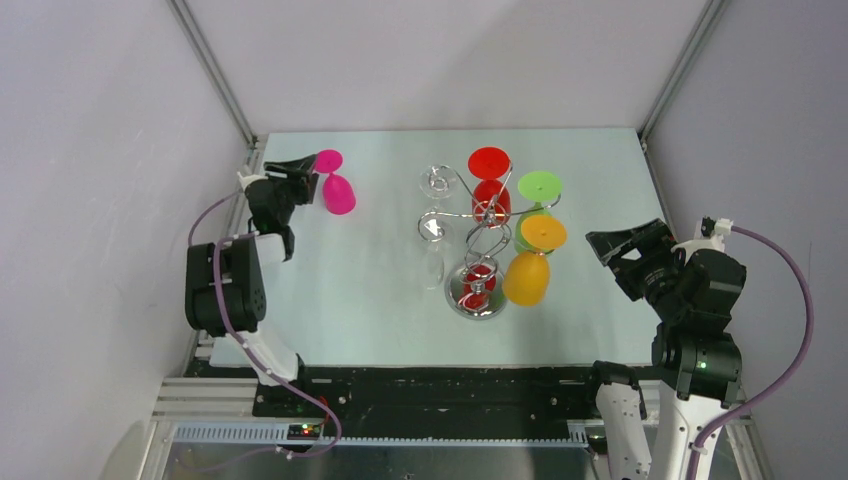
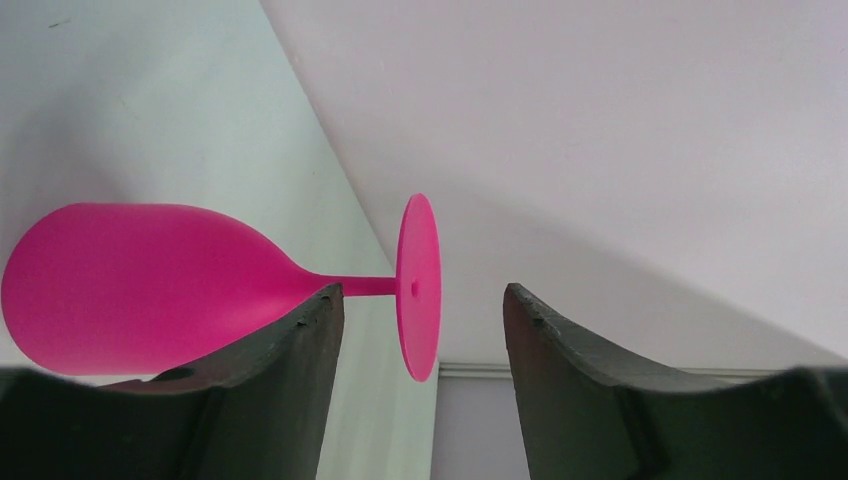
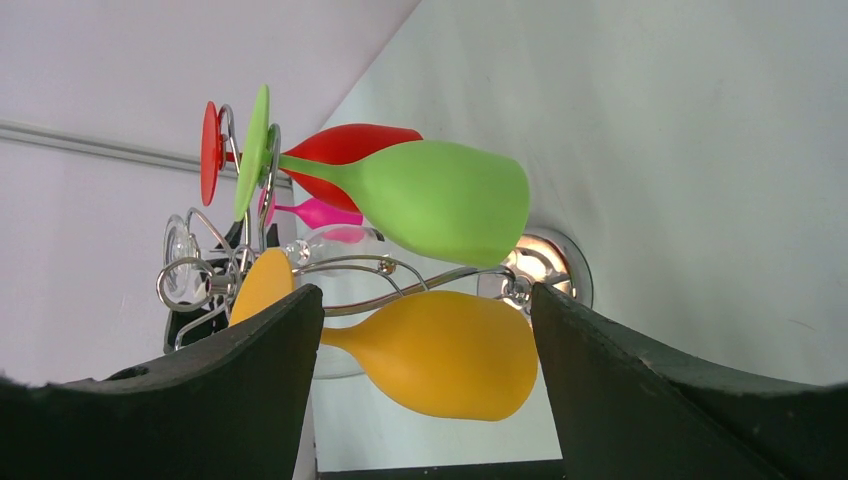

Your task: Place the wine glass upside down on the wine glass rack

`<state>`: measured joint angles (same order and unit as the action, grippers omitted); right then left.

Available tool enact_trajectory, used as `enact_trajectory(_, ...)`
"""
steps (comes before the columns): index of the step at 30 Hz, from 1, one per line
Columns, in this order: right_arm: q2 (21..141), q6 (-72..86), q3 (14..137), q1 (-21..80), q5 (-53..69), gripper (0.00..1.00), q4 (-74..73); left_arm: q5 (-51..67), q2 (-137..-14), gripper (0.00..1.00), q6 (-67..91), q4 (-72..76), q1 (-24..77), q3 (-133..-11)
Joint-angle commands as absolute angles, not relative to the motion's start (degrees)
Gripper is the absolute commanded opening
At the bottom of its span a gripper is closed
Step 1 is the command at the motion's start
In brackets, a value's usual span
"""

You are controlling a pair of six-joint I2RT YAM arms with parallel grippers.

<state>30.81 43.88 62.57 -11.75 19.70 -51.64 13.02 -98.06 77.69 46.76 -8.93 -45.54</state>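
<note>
A pink wine glass (image 1: 338, 193) stands bowl-down, foot up, at the far left of the table; in the left wrist view (image 2: 150, 285) its foot shows between my fingertips, just beyond them. My left gripper (image 1: 302, 176) (image 2: 423, 290) is open beside its stem and foot. The chrome wine glass rack (image 1: 478, 232) stands mid-table and carries a red glass (image 1: 490, 180), a green glass (image 1: 539, 188), an orange glass (image 1: 528, 270) and clear glasses (image 1: 434, 225), all hanging bowl-down. My right gripper (image 1: 612, 246) (image 3: 425, 295) is open and empty, right of the rack (image 3: 370, 262), facing it.
The white enclosure walls (image 1: 100, 150) close in the table (image 1: 350, 300) on three sides, with metal corner posts (image 1: 215, 70) at the back. The rack's round mirrored base (image 1: 476, 300) sits toward the table's middle front.
</note>
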Motion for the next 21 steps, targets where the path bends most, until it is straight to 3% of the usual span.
enact_trajectory(1, 31.36, 42.96, 62.59, -11.99, 19.19, 0.80, -50.82, 14.28, -99.76, 0.63, 77.83, 50.79, -9.15, -48.20)
enact_trajectory(21, 31.65, 42.46, 62.53, -12.13, 19.08, 0.80, -51.23, 14.65, -103.88, 0.41, 77.12, 51.59, -7.83, -50.95)
